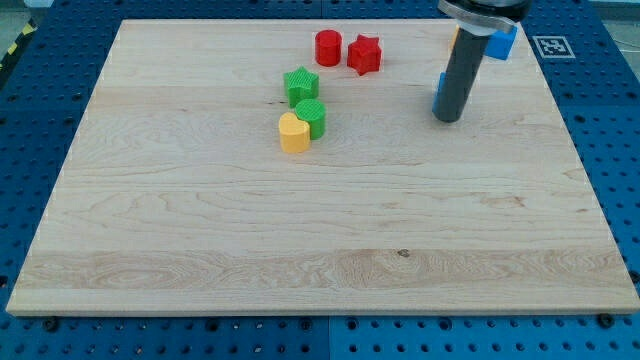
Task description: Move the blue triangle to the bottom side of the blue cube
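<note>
The blue cube (503,42) sits near the top right of the wooden board (200,230), partly hidden by the arm. The blue triangle (439,92) shows only as a thin blue sliver at the left edge of the dark rod, mostly hidden behind it, below and left of the cube. My tip (448,119) rests on the board right beside the triangle, on its right and lower side.
A red cylinder (328,47) and a red star (364,54) sit at the top centre. A green star (300,84), a green cylinder (311,116) and a yellow heart-shaped block (293,132) cluster below them, left of my tip.
</note>
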Controlling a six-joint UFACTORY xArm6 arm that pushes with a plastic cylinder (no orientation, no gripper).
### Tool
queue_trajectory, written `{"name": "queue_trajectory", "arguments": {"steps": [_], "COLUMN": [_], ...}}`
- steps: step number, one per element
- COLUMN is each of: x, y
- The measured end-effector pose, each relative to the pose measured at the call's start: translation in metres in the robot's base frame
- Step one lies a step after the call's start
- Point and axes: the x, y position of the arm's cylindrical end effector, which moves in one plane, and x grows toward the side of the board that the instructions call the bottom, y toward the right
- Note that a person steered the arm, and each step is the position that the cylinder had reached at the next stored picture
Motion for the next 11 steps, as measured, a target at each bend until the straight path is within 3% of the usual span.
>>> {"name": "queue_trajectory", "arguments": {"steps": [2,4,7,9,11], "x": [-0.028,-0.034,-0.053,-0.023,-0.045], "y": [0.026,-0.023,0.091,0.087,0.087]}}
